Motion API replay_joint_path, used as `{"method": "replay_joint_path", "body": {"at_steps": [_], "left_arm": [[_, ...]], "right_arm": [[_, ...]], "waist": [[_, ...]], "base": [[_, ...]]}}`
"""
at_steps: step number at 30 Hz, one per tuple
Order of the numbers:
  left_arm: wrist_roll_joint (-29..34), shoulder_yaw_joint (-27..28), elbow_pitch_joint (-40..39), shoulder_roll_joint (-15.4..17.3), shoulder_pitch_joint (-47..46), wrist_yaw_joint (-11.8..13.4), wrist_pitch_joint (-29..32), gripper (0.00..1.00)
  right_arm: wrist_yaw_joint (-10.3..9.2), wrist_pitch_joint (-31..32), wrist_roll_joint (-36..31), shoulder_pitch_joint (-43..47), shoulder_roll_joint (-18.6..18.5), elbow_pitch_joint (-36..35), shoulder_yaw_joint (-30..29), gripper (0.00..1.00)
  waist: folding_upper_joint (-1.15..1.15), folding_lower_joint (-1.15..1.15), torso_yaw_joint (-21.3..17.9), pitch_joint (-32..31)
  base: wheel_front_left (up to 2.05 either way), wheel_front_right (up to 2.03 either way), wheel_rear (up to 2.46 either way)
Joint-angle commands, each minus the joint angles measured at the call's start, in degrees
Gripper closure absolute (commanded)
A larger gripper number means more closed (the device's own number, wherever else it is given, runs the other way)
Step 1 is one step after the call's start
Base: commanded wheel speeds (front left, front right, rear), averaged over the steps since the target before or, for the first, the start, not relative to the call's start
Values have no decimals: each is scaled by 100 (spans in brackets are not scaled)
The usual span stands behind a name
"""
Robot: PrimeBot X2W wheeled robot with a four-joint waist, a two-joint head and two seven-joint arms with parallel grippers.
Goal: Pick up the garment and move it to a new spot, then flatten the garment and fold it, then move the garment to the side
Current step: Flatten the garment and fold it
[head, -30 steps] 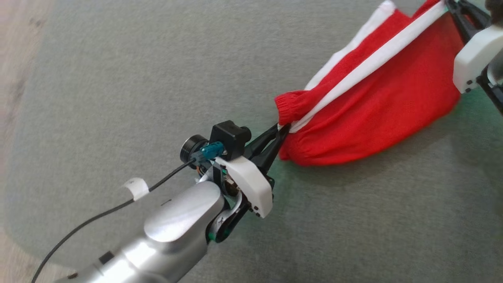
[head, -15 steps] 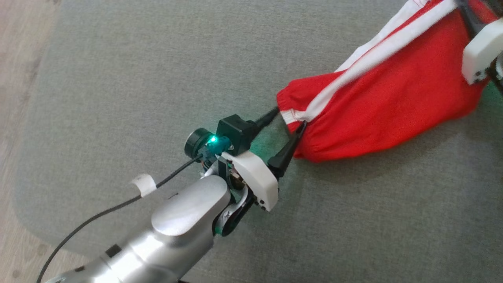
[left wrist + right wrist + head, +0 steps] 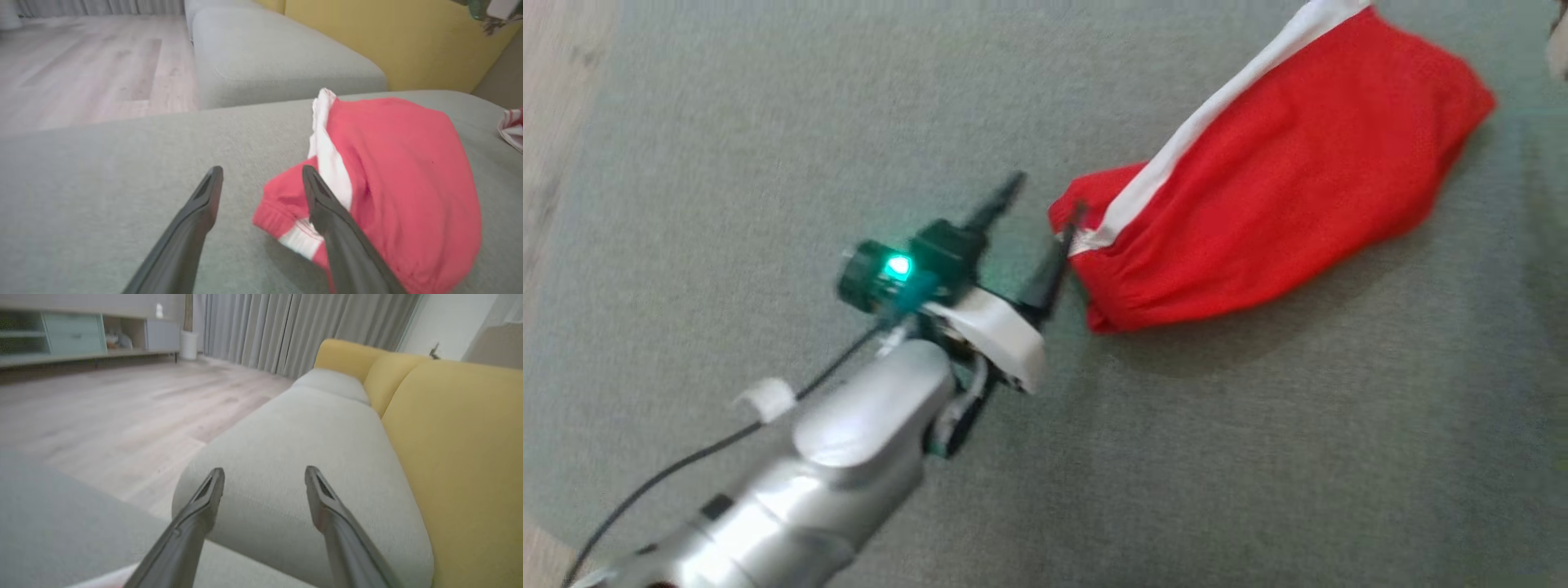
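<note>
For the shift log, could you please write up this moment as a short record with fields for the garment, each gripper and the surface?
Garment: red garment with a white stripe, lying loosely bunched, not yet flattened
Surface: grey cushion
Left gripper: open, at the elastic end of the cloth, not clamped on it
Right gripper: open, holding nothing, facing a pale sofa seat
Other: striped cloth, red and white, at the edge of the left wrist view
</note>
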Motion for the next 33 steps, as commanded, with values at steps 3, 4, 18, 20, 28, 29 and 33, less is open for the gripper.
{"method": "replay_joint_path", "body": {"at_steps": [3, 4, 18, 20, 28, 29, 33], "left_arm": [[55, 402, -105, 309, -233, 170, -270, 0], [71, 482, -113, 366, -218, 244, -356, 0], [967, 1730, -973, 894, 1010, 1198, -676, 0], [1135, 1974, -1143, 863, 1363, 1210, -677, 0], [1915, 2924, -1452, 384, 2748, 923, -678, 0], [1986, 2997, -1434, 327, 2832, 852, -678, 0], [2205, 3198, -1417, 161, 2941, 649, -678, 0]], "right_arm": [[-6, -61, 158, 303, 95, -585, -410, 0], [-6, -61, 193, 454, 142, -756, -574, 0], [-6, -63, -415, 3547, 1502, -3231, -3058, 0], [-6, -63, -599, 4001, 1789, -3481, -3218, 0], [-6, -58, -1144, 5656, 2564, -4219, -3465, 0], [-6, -43, -1188, 5743, 2582, -4246, -3441, 0], [-6, 19, -1294, 5863, 2613, -4341, -3426, 0]], "waist": [[0, 1, -288, -370], [0, 1, -355, -472], [0, 1, -1088, -1393], [0, 1, -1164, -1476], [0, 1, -1285, -1595], [0, 1, -1284, -1583], [0, 1, -1258, -1505]], "base": [[0, 0, 0], [0, 0, 0], [0, 0, 0], [0, 0, 0], [0, 0, 0], [0, 0, 0], [0, 0, 0]]}}
